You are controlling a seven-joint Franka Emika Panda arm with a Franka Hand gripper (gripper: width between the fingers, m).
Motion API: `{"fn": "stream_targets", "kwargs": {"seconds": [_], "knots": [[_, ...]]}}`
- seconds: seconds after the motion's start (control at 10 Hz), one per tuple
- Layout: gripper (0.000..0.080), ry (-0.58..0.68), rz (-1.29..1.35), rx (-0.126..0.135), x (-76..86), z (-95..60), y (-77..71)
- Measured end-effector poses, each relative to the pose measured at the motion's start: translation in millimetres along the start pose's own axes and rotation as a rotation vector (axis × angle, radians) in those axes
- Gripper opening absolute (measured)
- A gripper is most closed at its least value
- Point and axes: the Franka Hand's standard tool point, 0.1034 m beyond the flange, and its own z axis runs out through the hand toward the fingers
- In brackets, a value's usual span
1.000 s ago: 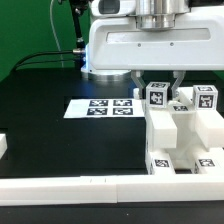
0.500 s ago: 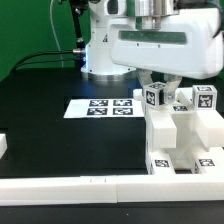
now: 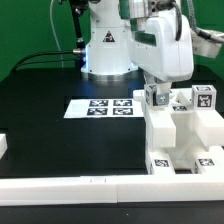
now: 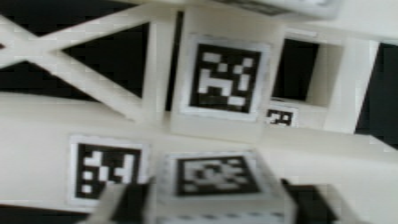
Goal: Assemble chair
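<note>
The partly built chair of chunky white tagged blocks stands at the exterior view's right. My gripper hangs over its top edge, shut on a small white tagged chair piece. Another tagged block stands just beside it. In the wrist view my gripper holds that piece between two dark fingers. Beyond it are an upright tagged slab, a cross-braced chair part and a flat tagged surface.
The marker board lies on the black table to the left of the chair parts. A long white rail runs along the table's front. A small white part sits at the far left edge.
The wrist has turned about its vertical axis, so the arm's wide body now faces sideways. The held piece has stayed over the chair's top.
</note>
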Motion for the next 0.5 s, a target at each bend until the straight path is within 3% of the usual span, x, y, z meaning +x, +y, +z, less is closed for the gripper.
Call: {"fn": "stream_targets", "kwargs": {"seconds": [0.1,0.2,0.5], "knots": [[0.0498,-0.003,-0.070,-0.009,-0.6,-0.1,0.8],[0.0616,-0.020,-0.179,-0.033,-3.5,-2.0,1.2],[0.0648,-0.027,-0.469,-0.036,-3.6,-3.9,-0.9]]}}
